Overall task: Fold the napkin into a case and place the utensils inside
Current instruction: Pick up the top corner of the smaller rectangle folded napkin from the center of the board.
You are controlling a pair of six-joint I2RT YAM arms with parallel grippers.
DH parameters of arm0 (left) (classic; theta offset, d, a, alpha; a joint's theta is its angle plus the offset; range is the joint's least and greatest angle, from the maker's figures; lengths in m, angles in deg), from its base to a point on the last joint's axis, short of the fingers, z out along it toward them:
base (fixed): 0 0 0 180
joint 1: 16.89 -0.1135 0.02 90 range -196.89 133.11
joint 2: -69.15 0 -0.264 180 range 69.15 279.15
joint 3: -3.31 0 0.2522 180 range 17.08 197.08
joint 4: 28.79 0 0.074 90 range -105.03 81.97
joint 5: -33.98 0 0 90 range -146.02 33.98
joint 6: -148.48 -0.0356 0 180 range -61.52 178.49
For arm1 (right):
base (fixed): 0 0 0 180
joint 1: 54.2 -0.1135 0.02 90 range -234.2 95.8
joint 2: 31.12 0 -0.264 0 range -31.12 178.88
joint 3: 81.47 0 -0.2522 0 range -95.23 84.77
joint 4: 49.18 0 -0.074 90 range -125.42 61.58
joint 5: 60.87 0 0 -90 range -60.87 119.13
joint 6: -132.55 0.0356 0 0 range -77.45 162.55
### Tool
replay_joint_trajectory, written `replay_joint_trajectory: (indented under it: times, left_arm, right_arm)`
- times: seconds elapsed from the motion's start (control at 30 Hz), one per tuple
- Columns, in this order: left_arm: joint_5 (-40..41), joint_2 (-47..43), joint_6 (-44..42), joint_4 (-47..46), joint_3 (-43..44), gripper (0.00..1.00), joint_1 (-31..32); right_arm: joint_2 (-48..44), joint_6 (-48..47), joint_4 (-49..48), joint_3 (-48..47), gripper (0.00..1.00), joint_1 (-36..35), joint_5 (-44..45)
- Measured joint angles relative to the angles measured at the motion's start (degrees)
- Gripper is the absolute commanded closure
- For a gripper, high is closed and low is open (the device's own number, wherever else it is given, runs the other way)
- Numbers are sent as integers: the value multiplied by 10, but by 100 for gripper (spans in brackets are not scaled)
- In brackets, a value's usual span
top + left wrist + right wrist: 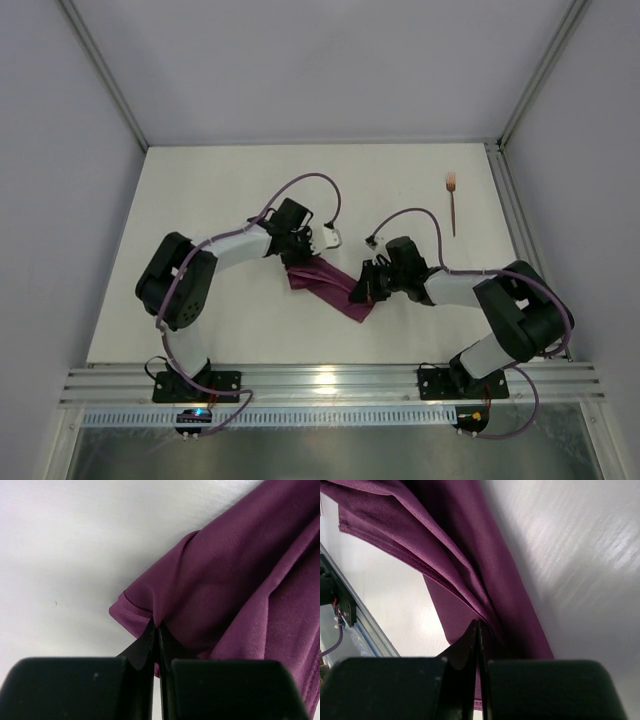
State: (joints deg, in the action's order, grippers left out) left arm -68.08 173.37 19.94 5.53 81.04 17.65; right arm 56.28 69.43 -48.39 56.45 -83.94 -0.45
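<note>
- Because folding needs a taut sheet, the surface (230, 190) carries the napkin (325, 283) stretched between both arms near its middle.
- Left fingers (150, 639) are clamped on one corner, right fingers (471, 639) on the opposite edge.
- One fork (454, 205) waits well apart, far right.
</note>
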Motion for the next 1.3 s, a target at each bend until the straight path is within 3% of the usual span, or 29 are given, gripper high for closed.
replay_joint_trajectory:
  times: [0.13,0.3,0.33,0.47,0.5,0.73,1.0,1.1,1.13,1.2,1.3]
  left_arm:
    - [-31,0,9,66,16,100,-3]
    - [-80,-9,16,140,13,90,-3]
    - [-89,-13,19,152,9,87,-3]
    - [-119,-32,21,203,-12,58,-3]
    - [-122,-36,21,209,-16,57,-2]
    - [-127,-115,40,201,-59,46,-11]
    - [-171,-194,55,181,-40,35,-21]
    - [-190,-195,50,189,-43,22,-17]
    - [-192,-195,49,191,-47,12,-13]
    - [-178,-196,47,188,-60,1,7]
    - [-127,-199,50,168,-96,1,66]
  right_arm:
    - [12,0,14,-14,96,15,-9]
    - [35,0,15,-32,96,29,-23]
    - [39,0,16,-36,96,30,-24]
    - [57,-7,29,-59,96,33,-30]
    - [63,-12,34,-69,96,33,-31]
    - [104,-42,79,-127,96,33,-46]
    - [120,-73,136,-165,96,33,-53]
    - [124,-81,148,-173,96,33,-53]
    - [125,-83,151,-175,96,33,-53]
    - [126,-86,154,-177,96,33,-54]
    - [127,-86,157,-179,96,33,-56]
